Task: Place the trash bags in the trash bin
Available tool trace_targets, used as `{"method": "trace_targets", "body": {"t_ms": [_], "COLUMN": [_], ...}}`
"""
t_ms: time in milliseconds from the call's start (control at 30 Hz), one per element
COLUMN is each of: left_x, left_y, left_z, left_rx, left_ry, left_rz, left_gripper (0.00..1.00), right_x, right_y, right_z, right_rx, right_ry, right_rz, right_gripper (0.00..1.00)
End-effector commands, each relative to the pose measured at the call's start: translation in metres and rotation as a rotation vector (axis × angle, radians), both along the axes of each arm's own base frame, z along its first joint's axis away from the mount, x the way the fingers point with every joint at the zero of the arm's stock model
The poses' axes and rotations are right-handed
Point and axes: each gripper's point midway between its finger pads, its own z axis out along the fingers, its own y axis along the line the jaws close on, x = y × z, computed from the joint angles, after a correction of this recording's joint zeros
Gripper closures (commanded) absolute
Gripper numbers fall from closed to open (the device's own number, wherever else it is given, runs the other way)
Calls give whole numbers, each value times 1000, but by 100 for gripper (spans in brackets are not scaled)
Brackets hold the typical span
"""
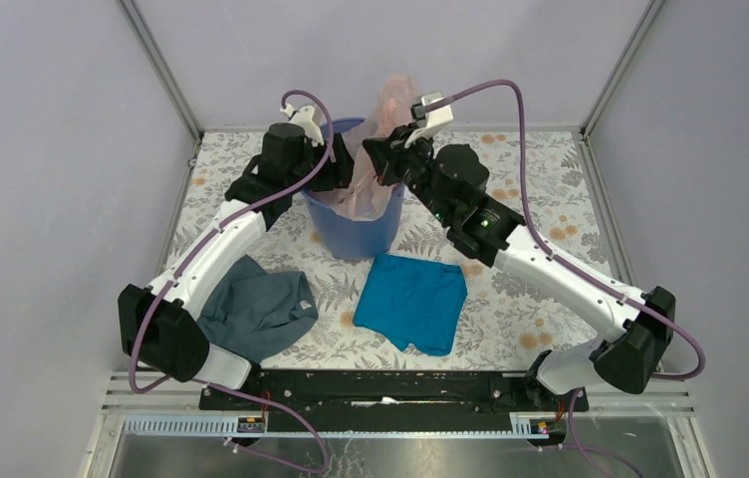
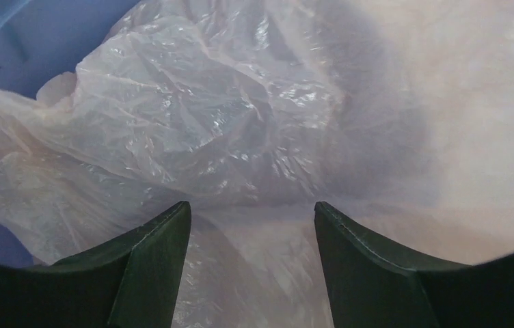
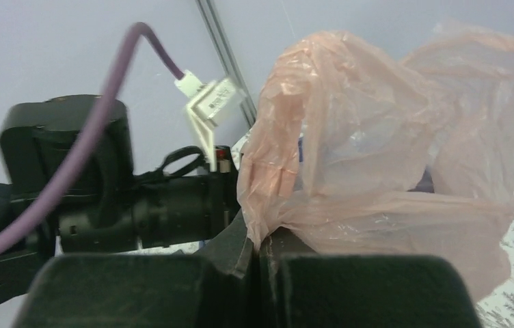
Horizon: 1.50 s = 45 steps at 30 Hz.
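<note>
- Blue plastic trash bin (image 1: 356, 237) stands on the table (image 1: 540, 299) in the top view, with a pink see-through trash bag (image 1: 395, 105) rising out of it. The left gripper (image 1: 343, 171) and right gripper (image 1: 382, 167) are apart over its mouth, the right one higher.
- Left wrist view: the left gripper (image 2: 251, 263) has its fingers spread wide. Crinkled bag film lies just beyond and between them, with the bin's wall at the upper left.
- Right wrist view: the right gripper (image 3: 261, 253) has its jaws pressed together, pinching a fold of the bag, which billows above it.
</note>
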Motion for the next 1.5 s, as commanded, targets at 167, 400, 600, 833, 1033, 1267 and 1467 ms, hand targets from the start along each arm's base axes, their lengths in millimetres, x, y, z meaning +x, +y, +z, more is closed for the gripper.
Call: {"method": "trace_targets", "body": {"t_ms": [167,400,600,833,1033,1267,1467], "left_x": [-18,-45,-72,-103,-103,-91,-92], "left_y": [-2,46,97,113,103,82,66], "left_z": [103,138,157,148,135,136,141], "left_rx": [-93,-22,23,-29,-33,-95,-156], "left_ry": [-199,-318,-412,-426,-395,-377,-366], "left_rz": [-56,84,244,288,235,171,105], "left_gripper": [19,6,5,5,4,4,3], "right_x": [20,11,36,60,73,66,51], "right_y": [-2,22,60,104,97,77,79], "right_z": [-13,-48,-65,-102,-130,-50,-82], "right_rx": [15,-129,-129,-27,-111,-84,-71], "right_ry": [176,268,382,553,605,429,488], "right_rz": [235,402,466,540,443,408,466], "right_gripper": [100,100,100,100,100,100,91]}}
